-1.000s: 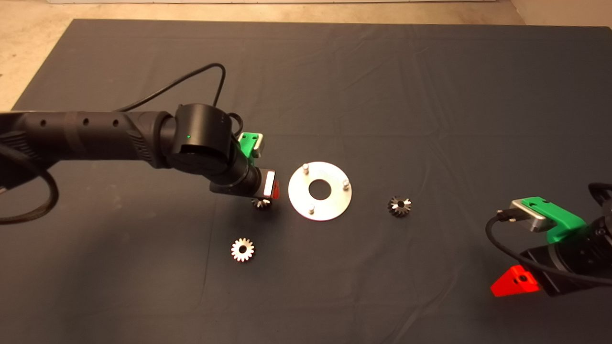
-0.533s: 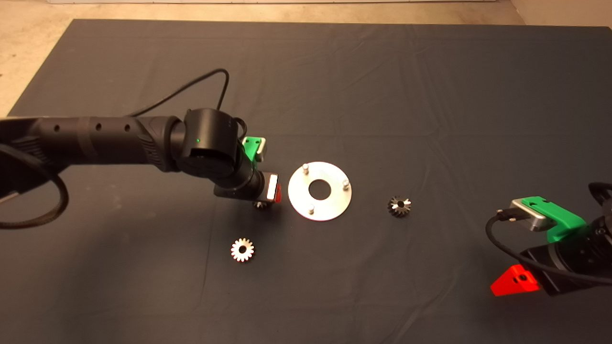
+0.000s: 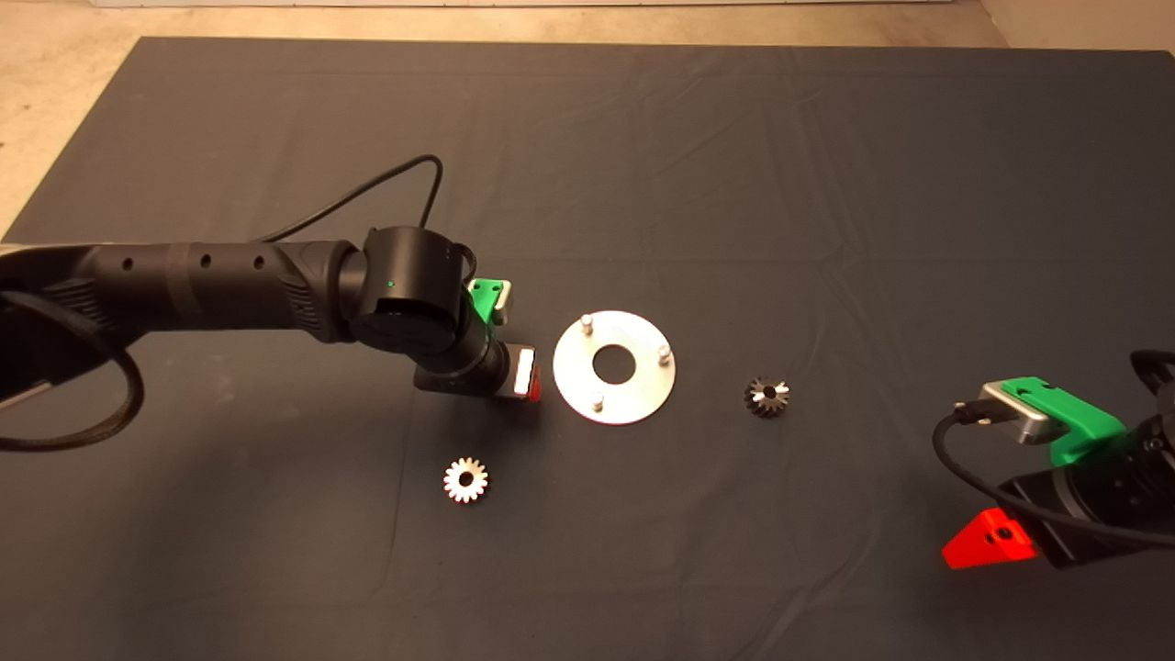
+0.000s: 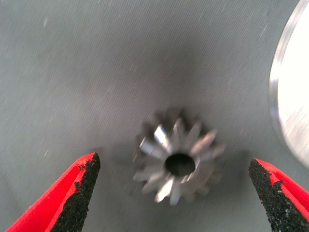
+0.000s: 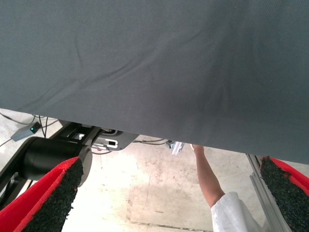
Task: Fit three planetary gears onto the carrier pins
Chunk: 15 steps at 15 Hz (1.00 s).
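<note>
Moved my left gripper (image 3: 523, 375) lower over the gear beside the carrier disc (image 3: 614, 367); that gear is now hidden under it from above.

Head view: left arm reaches in from the left, gripper just left of the disc, whose three pins (image 3: 598, 401) are all bare. Second gear (image 3: 466, 480) lies flat nearer the front edge, third gear (image 3: 766, 397) right of the disc, apart from it. Right gripper (image 3: 990, 542) waits at lower right.
Left wrist view: my fingers (image 4: 72, 193) are spread wide, gear (image 4: 177, 162) between them on the mat (image 4: 96, 72), untouched; disc rim just beside it.
Right wrist view: fingers (image 5: 53, 193) spread, nothing held; mat edge, floor and a person's arm (image 5: 208, 176) beyond.
</note>
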Tool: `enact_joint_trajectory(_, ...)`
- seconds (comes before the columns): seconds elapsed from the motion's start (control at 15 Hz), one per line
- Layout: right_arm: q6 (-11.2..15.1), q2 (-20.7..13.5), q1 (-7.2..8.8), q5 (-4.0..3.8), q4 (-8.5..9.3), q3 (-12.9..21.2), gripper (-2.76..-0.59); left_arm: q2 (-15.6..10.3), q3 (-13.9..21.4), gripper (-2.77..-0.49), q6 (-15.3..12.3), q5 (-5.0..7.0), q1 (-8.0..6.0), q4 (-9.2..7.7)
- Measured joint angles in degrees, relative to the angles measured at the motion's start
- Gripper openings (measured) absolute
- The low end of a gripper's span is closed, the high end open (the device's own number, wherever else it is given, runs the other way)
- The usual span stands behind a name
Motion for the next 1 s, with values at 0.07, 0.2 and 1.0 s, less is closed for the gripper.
enact_joint_trajectory(0.07,0.00,0.00,0.00,-0.10,0.00,0.00,-0.62,0.73,-0.70,-1.07,0.00,0.02,0.00,-0.02)
enact_joint_trajectory(0.2,0.00,0.00,0.00,-0.05,0.00,0.00,-0.62,1.72,-1.35,-1.07,0.09,-0.05,0.00,-0.02)
enact_joint_trajectory(1.0,0.00,0.00,0.00,-0.05,0.00,0.00,-0.62,1.99,-2.28,-1.38,1.74,0.20,0.00,0.00)
